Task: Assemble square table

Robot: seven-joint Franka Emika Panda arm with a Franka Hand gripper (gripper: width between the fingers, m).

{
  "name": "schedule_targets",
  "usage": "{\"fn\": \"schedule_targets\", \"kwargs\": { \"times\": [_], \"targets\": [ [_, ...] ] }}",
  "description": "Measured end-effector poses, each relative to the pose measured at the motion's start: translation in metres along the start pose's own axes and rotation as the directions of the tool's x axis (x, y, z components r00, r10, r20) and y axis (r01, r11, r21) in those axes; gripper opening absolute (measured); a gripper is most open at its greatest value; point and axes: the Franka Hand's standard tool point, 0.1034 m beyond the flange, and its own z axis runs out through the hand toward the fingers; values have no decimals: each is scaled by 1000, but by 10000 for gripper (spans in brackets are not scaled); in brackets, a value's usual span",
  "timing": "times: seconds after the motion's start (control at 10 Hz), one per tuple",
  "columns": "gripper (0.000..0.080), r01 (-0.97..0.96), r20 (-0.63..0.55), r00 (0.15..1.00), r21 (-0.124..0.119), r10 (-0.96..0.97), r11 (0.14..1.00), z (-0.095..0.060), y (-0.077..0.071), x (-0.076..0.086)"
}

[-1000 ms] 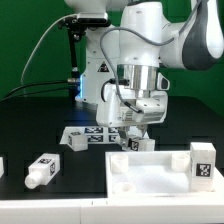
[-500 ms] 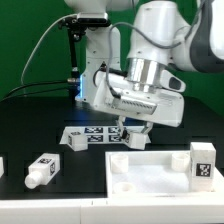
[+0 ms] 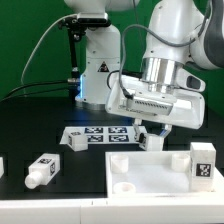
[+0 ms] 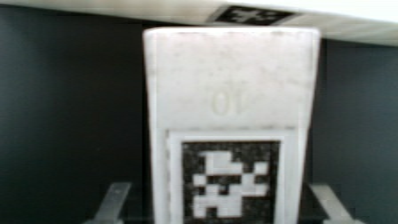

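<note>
**Ana:** The claw (image 3: pixel 150 130) was partway closed, its two fingers (image 4: pixel 118 205) pressed against opposite flat sides of one leg (image 4: pixel 231 95), near the end that carried the tag sticker.

**Ben:** And where was that leg?

**Ana:** It was held off the bench (image 3: pixel 28 138), just behind the back edge of the slab (image 3: pixel 165 175), which lay flat at the front. I couldn't tell whether it touched the slab.

**Ben:** How would you expect it to handle?

**Ana:** It looked like hard moulded plastic, so stiff and probably light. Smooth too, so it might twist if gripped off-centre. The flat faces were the right place to hold it, with the far end left free.

**Ben:** The slab?

**Ana:** Rigid and far too wide for the claw to span. I'd take it by an edge, or simply leave it lying.

**Ben:** Anything else?

**Ana:** A lying leg (image 3: pixel 42 172) was on the exterior view's left, well apart from the slab. An upright leg (image 3: pixel 203 160) stood at the slab's right end. Farther back lay the marker board (image 3: pixel 95 137).
</note>
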Motion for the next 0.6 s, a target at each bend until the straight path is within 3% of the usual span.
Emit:
{"fn": "schedule_targets", "kwargs": {
  "times": [0.1, 0.4, 0.6],
  "targets": [
    [285, 19, 4, 1000, -4, -19, 1000, 1, -4, -5],
    [613, 63, 15, 998, -4, -63, 998, 3, -14, -15],
    [641, 89, 20, 996, -2, -89, 996, 4, -21, -20]
  ]
}}
